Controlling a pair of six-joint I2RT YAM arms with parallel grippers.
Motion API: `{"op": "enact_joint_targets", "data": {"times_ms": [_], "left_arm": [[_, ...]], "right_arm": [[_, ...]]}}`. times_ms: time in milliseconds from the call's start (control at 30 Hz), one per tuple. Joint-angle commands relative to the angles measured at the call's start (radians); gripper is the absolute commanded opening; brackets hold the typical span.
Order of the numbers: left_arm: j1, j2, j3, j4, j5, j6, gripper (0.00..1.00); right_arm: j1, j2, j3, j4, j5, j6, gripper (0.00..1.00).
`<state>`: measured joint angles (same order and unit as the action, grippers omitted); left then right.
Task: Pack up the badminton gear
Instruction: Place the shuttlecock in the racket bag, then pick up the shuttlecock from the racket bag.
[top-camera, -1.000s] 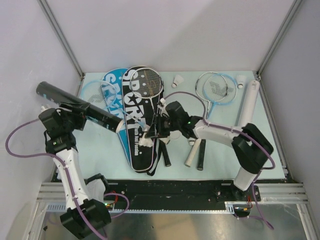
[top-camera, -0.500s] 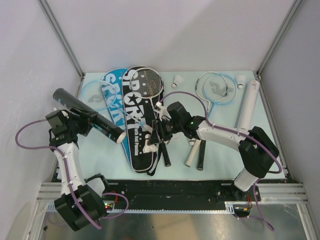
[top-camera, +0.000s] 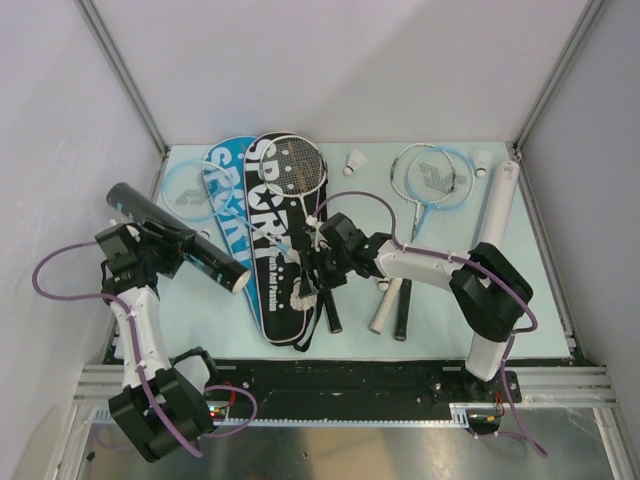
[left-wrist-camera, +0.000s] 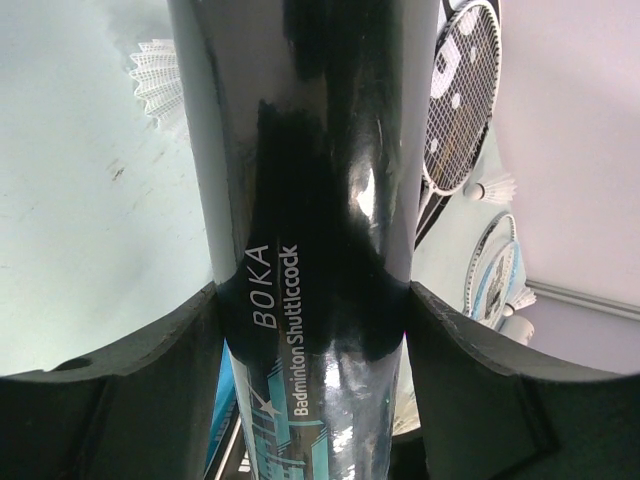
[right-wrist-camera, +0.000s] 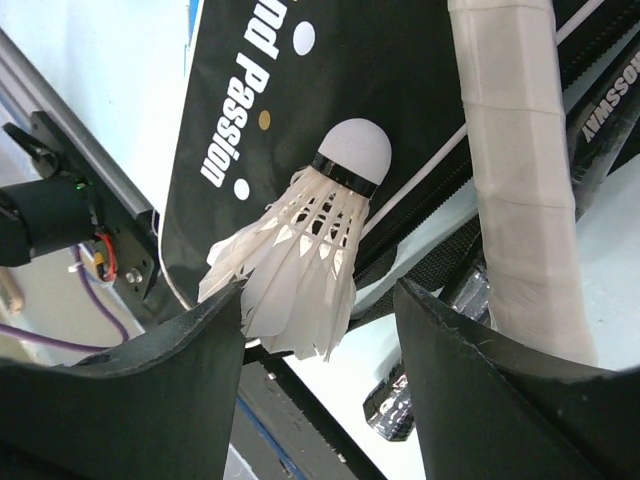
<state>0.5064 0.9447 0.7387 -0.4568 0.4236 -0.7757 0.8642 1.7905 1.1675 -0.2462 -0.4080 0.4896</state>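
right claw (right-wrist-camera: 318, 295) hangs over the near end of the black "sport" cover (top-camera: 275, 255), jaws parted. a white shuttlecock (right-wrist-camera: 312, 245) lies between them on the cover, cork tip pointing away from the wrist. one finger sits right at the feather skirt and the other stands clear of it, so no squeeze. just right of it, a white-wrapped handle (right-wrist-camera: 510, 160) runs alongside. left claw (top-camera: 160, 252), at the left side of the table (top-camera: 450, 290), is clamped on the black tube (top-camera: 185, 237). wrist view shows both fingers (left-wrist-camera: 130, 370) tight against the tube's sides, with "boka badminton shuttlecock" printed on it. the tube is held in the air, slanting from far left to near right, one end toward the black cover. near middle, right of the cover: a white grip (top-camera: 383, 312) and a black grip (top-camera: 402, 312) lie side by side. farther back, the blue "sport" cover (top-camera: 225, 190) is tucked partly under the black cover's left edge, with a blue-rimmed racket head (top-camera: 183, 185) just left of it. a dark-strung racket head (top-camera: 300, 165) lies on the black cover's far end. far middle: a second shuttlecock (top-camera: 355, 160). right of it is a blue-framed racket (top-camera: 430, 175), then a third shuttlecock (top-camera: 483, 160) near the far right corner. the white tube (top-camera: 497, 210) lies along the right edge, running near to far.
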Motion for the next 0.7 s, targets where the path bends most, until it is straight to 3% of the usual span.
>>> {"op": "enact_joint_targets", "data": {"times_ms": [0,300,567,667], "left_arm": [[0.001,-0.021,-0.001,0.052,-0.007,0.041,0.60],[0.000,-0.030,-0.007,0.050,0.001,0.044,0.60],[0.001,-0.048,-0.014,0.049,-0.004,0.037,0.59],[0.001,-0.053,-0.015,0.048,-0.009,0.027,0.59]], "right_arm": [[0.036,-0.063,0.050,-0.052,0.165,-0.055,0.65],[0.221,-0.068,0.032,-0.059,0.642,-0.165,0.60],[0.342,-0.091,-0.017,0.062,0.929,-0.158,0.22],[0.359,-0.127,-0.021,0.066,0.957,-0.158,0.05]]}}
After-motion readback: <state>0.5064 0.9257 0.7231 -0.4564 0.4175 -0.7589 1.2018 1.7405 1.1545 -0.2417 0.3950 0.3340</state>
